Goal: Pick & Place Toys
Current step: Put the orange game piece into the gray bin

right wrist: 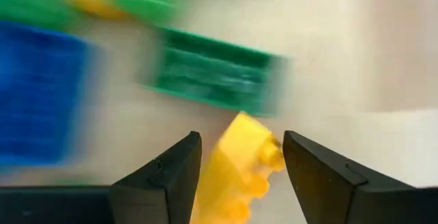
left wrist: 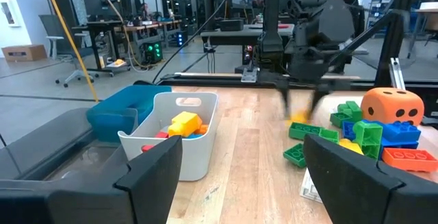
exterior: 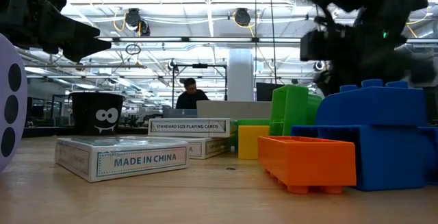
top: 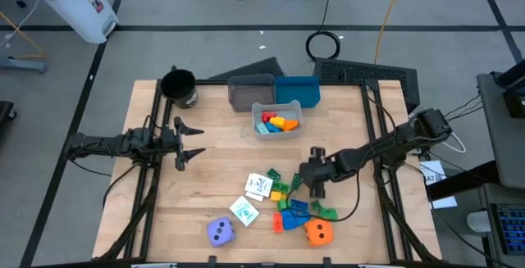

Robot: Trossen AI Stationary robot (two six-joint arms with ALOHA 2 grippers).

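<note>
The toys lie in a heap at the near middle of the table: red, orange, yellow, green and blue blocks, an orange die, a purple die and white card boxes. My right gripper hangs over the heap's far edge, pointing steeply down, shut on a yellow block. Just beyond that block lie a green block and a blue one. My left gripper waits open and level at the table's left side, touching nothing. My right gripper pinches the yellow block between its two fingers, one on each opposite side of it. The fingers come from above, slanting down toward the table. The left wrist view shows the block low beneath the fingers; whether it is clear of the table I cannot tell.
A white bin holding several blocks stands at the far middle, with a grey bin and a blue bin behind it. A black cup sits at the far left corner. Bare wood lies between the left gripper and the heap.
</note>
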